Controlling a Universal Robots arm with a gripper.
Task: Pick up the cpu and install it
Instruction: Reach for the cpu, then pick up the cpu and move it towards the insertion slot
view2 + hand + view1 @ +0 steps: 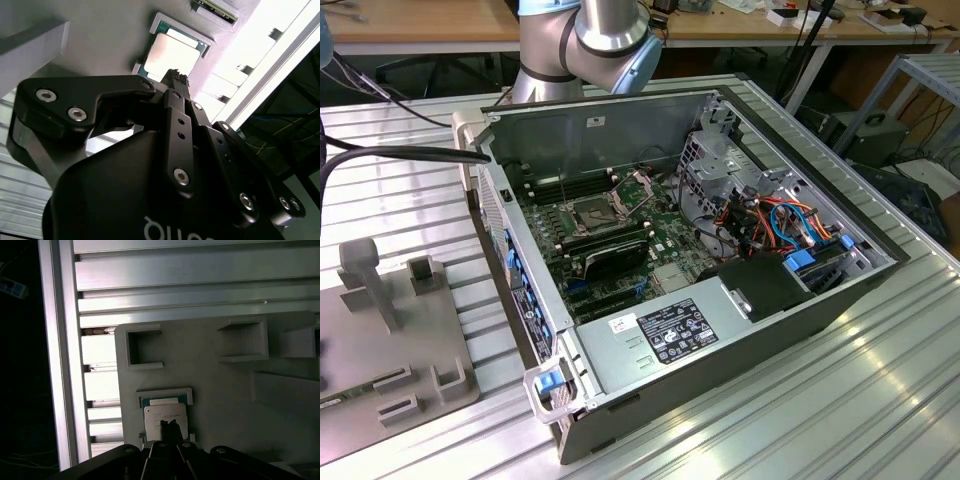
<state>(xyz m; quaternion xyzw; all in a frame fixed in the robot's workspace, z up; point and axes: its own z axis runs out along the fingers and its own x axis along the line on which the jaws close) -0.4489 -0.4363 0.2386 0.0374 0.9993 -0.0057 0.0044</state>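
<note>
Cpu [157, 419] lies rimmed in grey tray [225, 390] recess beneath gripper [170, 426], jaws clenched empty.

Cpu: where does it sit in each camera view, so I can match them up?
Second wrist view: the cpu sits nested in the grey plate, just beyond the gripper.
First wrist view: the cpu again, the gripper overlapping it.
Exterior view: the grey plate lies at the exterior view's lower left.
Shared landmark: the grey plate.
</note>
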